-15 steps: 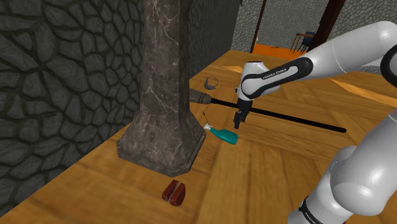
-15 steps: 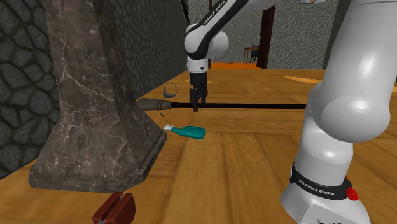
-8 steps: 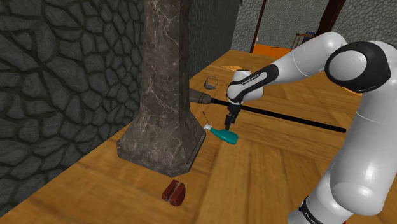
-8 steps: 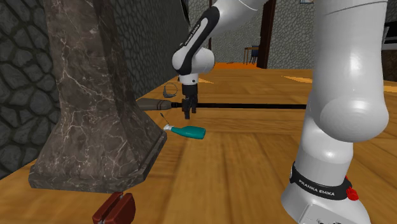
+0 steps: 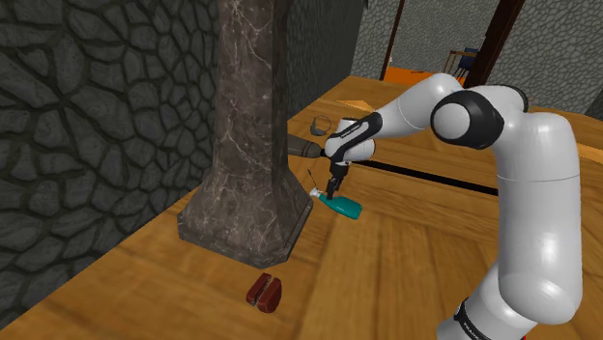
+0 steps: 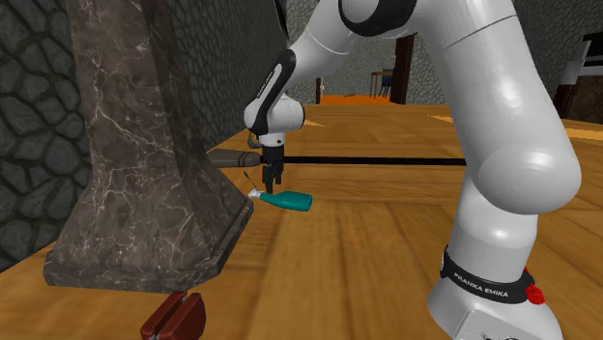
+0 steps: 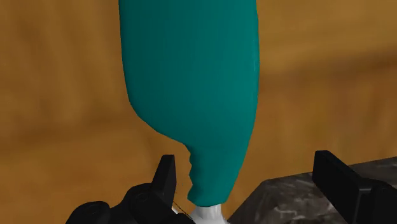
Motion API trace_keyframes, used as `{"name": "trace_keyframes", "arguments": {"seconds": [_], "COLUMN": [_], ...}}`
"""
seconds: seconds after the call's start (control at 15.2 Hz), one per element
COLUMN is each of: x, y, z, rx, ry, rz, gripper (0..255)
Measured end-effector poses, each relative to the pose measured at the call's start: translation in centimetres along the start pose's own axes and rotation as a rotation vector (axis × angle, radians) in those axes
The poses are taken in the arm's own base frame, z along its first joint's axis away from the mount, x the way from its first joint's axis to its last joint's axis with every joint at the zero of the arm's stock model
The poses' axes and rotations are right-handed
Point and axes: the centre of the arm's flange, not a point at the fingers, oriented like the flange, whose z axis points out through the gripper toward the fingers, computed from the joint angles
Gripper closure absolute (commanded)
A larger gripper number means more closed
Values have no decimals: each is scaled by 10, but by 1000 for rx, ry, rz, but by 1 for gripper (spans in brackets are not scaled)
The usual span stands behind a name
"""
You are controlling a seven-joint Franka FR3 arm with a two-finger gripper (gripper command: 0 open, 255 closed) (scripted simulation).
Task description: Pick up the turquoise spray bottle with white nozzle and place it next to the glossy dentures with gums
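The turquoise spray bottle (image 5: 344, 206) (image 6: 291, 201) lies on its side on the wooden surface, its white nozzle (image 6: 256, 194) pointing at the marble pillar's base. My black gripper (image 5: 332, 187) (image 6: 271, 180) hangs point-down just over the nozzle end, open. In the wrist view the bottle (image 7: 191, 83) stretches away from the gripper (image 7: 251, 184). The fingers (image 7: 167, 179) stand apart either side of its narrow neck without touching it. The dentures (image 5: 264, 292) (image 6: 175, 317), glossy dark red, sit near the pillar's front corner, well away from the bottle.
A dark marble pillar (image 5: 246, 193) (image 6: 145, 184) with a flared base stands close beside the bottle; its edge (image 7: 305, 197) lies by one finger. A long black rod (image 5: 440, 178) (image 6: 387, 160), a brown handle (image 6: 232, 156) and a small glass object (image 5: 321, 126) lie behind. A stone wall backs the pillar.
The arm has swung toward the pillar and come down, carrying the gripper from above the black rod to just over the bottle's nozzle end. The fingers have stayed open; the bottle has not moved.
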Motion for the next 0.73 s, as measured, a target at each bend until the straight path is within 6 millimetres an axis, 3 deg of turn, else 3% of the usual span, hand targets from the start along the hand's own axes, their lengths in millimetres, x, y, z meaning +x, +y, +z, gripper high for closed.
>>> {"name": "trace_keyframes", "arguments": {"seconds": [0.2,0.73], "x": [18,21], "y": [13,14], "z": [22,62], "rx": [6,7], "ry": [9,11], "rz": [-23,-28], "gripper": [0,0]}}
